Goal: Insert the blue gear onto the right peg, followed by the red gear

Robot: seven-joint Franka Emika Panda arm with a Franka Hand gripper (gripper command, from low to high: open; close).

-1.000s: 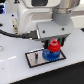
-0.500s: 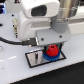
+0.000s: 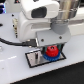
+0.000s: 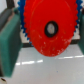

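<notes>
The red gear [image 3: 51, 51] sits right over the blue gear [image 3: 50, 57] on the grey black-rimmed plate [image 3: 35, 61]. Only a blue rim shows beneath the red. My gripper [image 3: 50, 48] stands straight above them, its fingers on either side of the red gear. In the wrist view the red gear [image 4: 49, 27] fills the space between both fingers [image 4: 9, 47], and blue teeth [image 4: 23, 31] peek out behind it. Its hub hole is dark. The right peg is hidden by the gears and gripper.
The white table [image 3: 15, 70] surrounds the plate. The arm's white body [image 3: 35, 17] hangs over the back of the plate. A dark cable [image 3: 10, 42] runs along the exterior view's left.
My gripper has come down a little with the red gear, which now sits lower on the blue gear.
</notes>
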